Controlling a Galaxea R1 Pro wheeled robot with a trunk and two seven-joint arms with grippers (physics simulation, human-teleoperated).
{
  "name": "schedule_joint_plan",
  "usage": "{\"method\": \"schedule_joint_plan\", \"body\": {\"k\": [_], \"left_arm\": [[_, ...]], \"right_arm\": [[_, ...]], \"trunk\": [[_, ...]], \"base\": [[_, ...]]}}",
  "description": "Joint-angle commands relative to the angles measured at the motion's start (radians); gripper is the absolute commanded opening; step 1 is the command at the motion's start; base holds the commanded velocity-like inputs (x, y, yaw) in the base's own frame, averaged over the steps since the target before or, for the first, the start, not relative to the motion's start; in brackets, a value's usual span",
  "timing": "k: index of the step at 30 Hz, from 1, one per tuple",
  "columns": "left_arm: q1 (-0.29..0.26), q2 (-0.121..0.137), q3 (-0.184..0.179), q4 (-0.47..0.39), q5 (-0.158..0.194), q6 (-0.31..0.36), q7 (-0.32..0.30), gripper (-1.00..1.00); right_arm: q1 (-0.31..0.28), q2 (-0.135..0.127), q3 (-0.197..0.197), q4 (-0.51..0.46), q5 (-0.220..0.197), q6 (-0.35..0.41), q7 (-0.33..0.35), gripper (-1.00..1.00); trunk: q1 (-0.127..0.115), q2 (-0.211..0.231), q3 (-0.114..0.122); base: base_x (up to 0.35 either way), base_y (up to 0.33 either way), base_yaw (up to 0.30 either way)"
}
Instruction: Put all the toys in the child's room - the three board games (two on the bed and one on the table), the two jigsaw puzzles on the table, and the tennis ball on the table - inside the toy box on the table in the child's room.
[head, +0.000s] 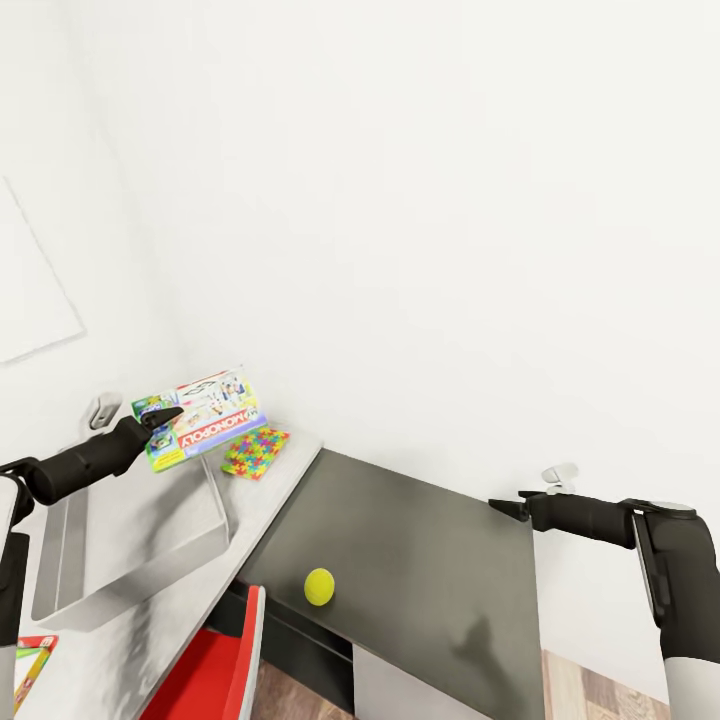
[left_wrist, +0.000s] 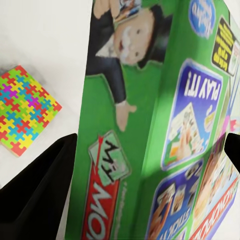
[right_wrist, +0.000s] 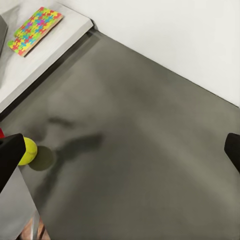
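Head view. The left gripper (head: 172, 415) reaches toward 2 o'clock and grasps the Monopoly board game (head: 200, 417) by its near edge, holding the box tilted above the far end of the toy box (head: 130, 545). The toy box rests on the pale surface (head: 270, 480). A jigsaw puzzle (head: 255, 451) lies flat on that surface just beyond the toy box, at about 4 o'clock from the held game. The tennis ball (head: 319, 586) sits on the dark grey panel (head: 420, 560), toward 5 o'clock from the left gripper and well apart from it. The right gripper (head: 505, 508) hangs over the panel's far right part, pointing toward 9 o'clock; the ball lies at its 8 o'clock, well apart. A red chair (head: 215, 665) stands at the near edge. The corner of another printed box (head: 30, 660) shows at lower left.

Left wrist view. The green Monopoly box (left_wrist: 150, 125) stands between the dark fingers (left_wrist: 35, 195), clamped by the jaws. The jigsaw puzzle (left_wrist: 25, 110) lies on the white surface beyond, apart from the box.

Right wrist view. The jaws are spread wide, holding nothing, with the fingers (right_wrist: 10, 157) at the picture's edges. The tennis ball (right_wrist: 27, 151) rests on the grey panel (right_wrist: 140, 140) beside one finger. The jigsaw puzzle (right_wrist: 34, 29) lies on the pale surface further off.
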Motion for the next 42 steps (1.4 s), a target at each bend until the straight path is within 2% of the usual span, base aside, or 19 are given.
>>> {"method": "schedule_joint_plan", "body": {"k": [1, 13, 26, 35, 42], "left_arm": [[-0.003, 0.000, 0.001, 0.000, 0.011, 0.004, 0.010, -1.00], [-0.026, 0.003, 0.000, 0.020, 0.010, 0.004, 0.011, -1.00], [-0.114, 0.008, -0.002, 0.142, 0.009, 0.004, 0.011, -1.00], [-0.141, 0.006, -0.035, 0.178, 0.008, 0.004, 0.011, -1.00], [-0.143, 0.007, -0.044, 0.178, 0.008, 0.004, 0.012, -1.00]], "right_arm": [[-0.001, 0.000, -0.002, -0.001, 0.009, 0.007, 0.009, 1.00], [-0.001, 0.001, -0.001, -0.002, 0.009, 0.010, 0.010, 1.00], [-0.001, 0.002, -0.001, -0.003, 0.009, 0.010, 0.009, 1.00], [-0.001, 0.000, -0.002, -0.003, 0.009, 0.013, 0.010, 1.00], [-0.001, 0.001, -0.002, -0.003, 0.009, 0.013, 0.009, 1.00]], "trunk": [[0.001, -0.002, -0.002], [0.001, -0.002, -0.002], [0.001, -0.002, -0.003], [0.001, -0.002, -0.003], [0.001, -0.002, -0.003]], "base": [[0.000, 0.000, 0.000], [0.000, 0.000, 0.022], [0.000, 0.000, 0.212], [0.000, 0.000, 0.044], [0.000, 0.000, 0.010]]}}
